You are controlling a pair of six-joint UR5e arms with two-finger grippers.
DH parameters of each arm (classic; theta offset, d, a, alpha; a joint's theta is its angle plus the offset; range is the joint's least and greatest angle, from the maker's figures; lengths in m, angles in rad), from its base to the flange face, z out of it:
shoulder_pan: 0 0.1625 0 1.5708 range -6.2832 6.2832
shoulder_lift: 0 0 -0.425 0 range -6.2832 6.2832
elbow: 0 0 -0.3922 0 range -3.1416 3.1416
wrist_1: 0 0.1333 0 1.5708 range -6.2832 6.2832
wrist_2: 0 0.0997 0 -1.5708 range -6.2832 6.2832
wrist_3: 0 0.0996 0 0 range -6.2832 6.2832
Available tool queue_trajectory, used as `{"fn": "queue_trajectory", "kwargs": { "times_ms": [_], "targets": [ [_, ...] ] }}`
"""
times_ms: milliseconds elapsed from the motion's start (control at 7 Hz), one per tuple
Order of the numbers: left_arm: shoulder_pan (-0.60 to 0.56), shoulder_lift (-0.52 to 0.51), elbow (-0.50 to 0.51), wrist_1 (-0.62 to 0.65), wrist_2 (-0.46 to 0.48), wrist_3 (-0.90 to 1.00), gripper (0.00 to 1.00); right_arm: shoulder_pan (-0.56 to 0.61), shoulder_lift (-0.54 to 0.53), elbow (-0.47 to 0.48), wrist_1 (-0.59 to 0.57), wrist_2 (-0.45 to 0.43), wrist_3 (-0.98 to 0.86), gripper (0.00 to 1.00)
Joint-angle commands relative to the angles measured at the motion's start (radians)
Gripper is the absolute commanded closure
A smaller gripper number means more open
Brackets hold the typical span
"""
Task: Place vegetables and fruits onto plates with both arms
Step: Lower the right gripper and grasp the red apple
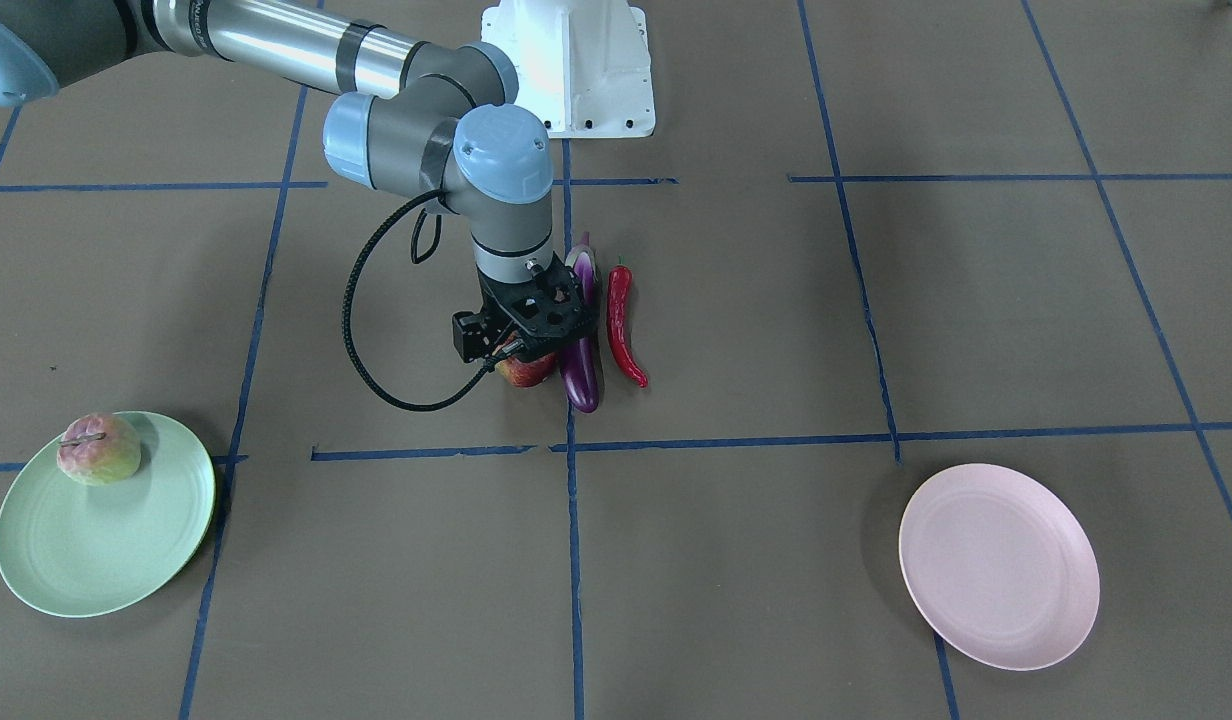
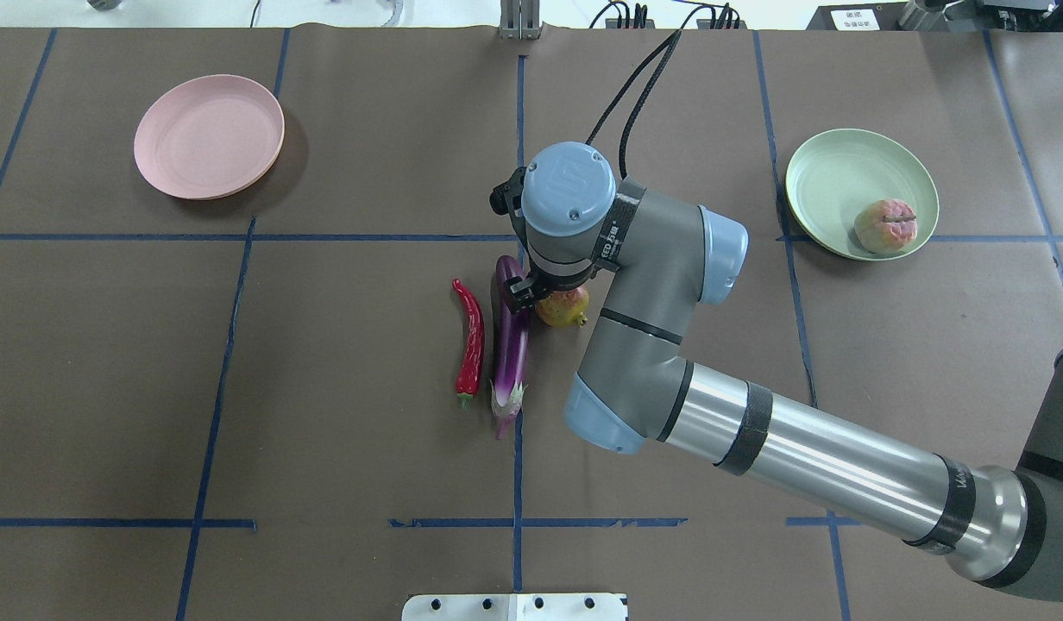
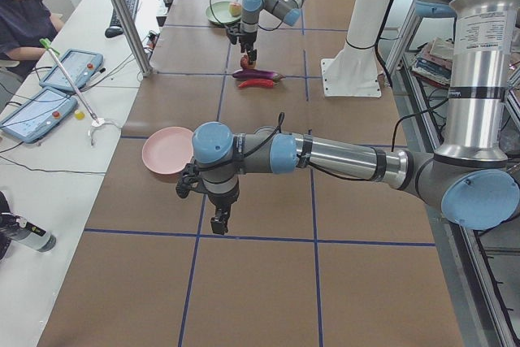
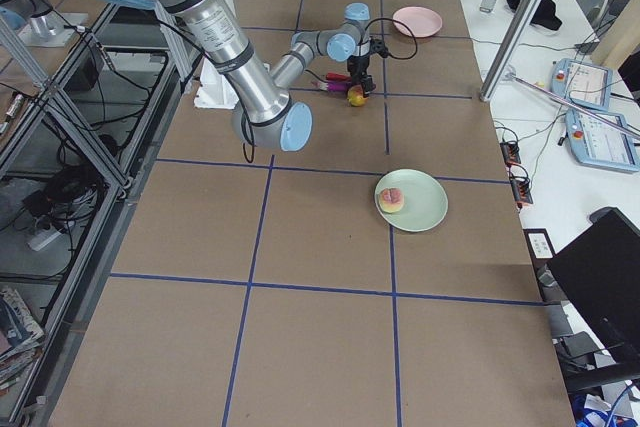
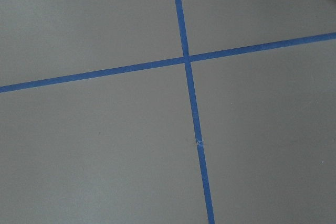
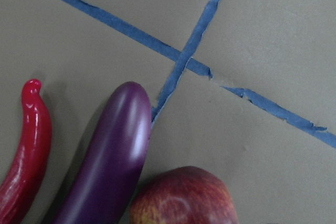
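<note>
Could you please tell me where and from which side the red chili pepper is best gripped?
Probably from above, across the middle of the chili pepper: it lies flat, and the eggplant close alongside leaves only a narrow gap.

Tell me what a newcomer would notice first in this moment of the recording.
The right pincer, low over the red-yellow fruit at mid-table, draws the eye, with the purple eggplant and red chili lying right beside it. Next comes the pink-and-green fruit sitting on the green plate, while the pink plate bears nothing.
</note>
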Motion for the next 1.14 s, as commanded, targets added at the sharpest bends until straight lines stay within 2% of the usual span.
{"fn": "queue_trajectory", "kwargs": {
  "times_ms": [0,286,571,857,1000],
  "targets": [
    [0.0,0.0,0.002,0.0,0.0,0.0,0.0,-0.013,-0.004,-0.002,0.001,-0.002,0.001,0.03],
    [0.0,0.0,0.005,0.0,0.001,0.0,0.0,-0.013,-0.007,-0.012,0.001,-0.002,-0.007,0.06],
    [0.002,0.0,0.007,0.0,0.0,0.0,0.0,-0.013,-0.007,-0.013,0.001,-0.002,-0.002,0.13],
    [0.0,0.0,0.008,0.0,0.001,0.0,0.0,-0.009,0.001,0.001,0.001,0.004,0.003,0.75],
    [0.002,0.0,0.008,0.0,0.0,0.0,0.0,0.032,0.006,0.037,-0.01,0.008,0.004,0.88]
  ]
}}
